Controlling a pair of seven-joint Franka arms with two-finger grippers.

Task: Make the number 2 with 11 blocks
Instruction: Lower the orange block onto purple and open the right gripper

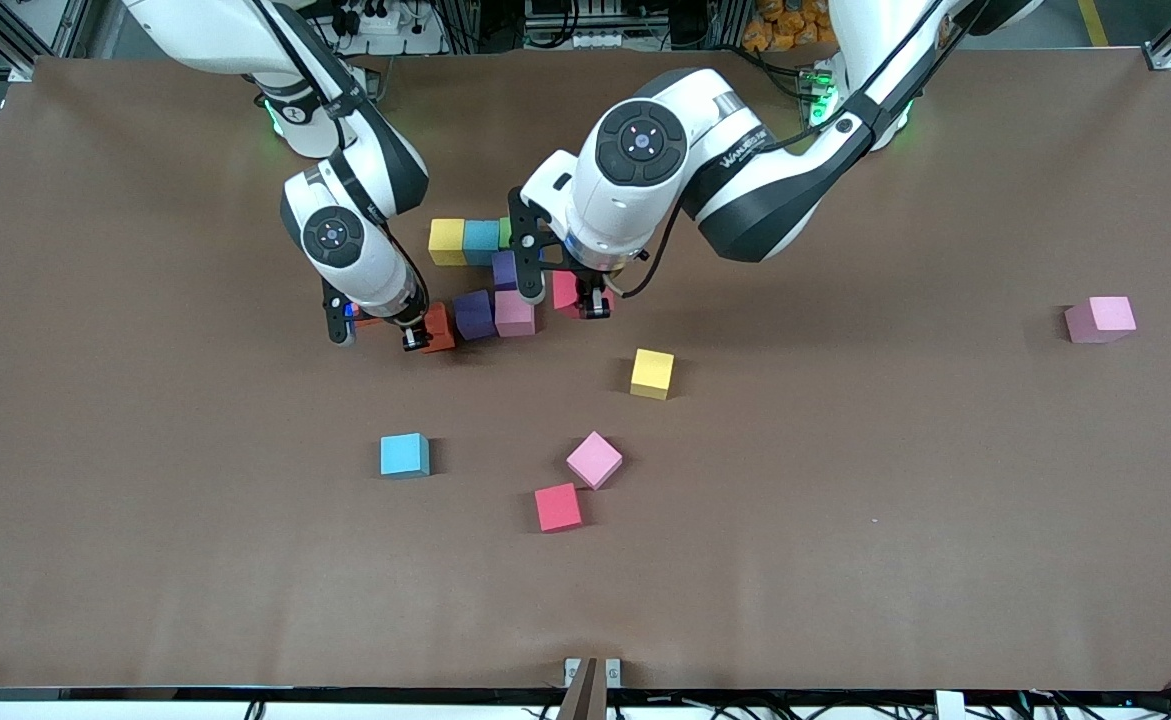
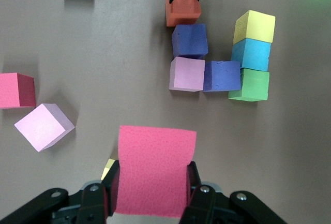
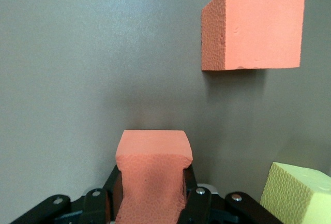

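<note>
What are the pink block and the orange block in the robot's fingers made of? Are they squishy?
Both look like soft matte foam. The pink block has a grainy, dull face with no shine. The orange block looks pinched in where the right gripper squeezes it, so probably squishy.

Six cubes [image 1: 493, 285] sit clustered mid-table, five loose blocks [image 1: 652, 373] nearer the camera.
</note>
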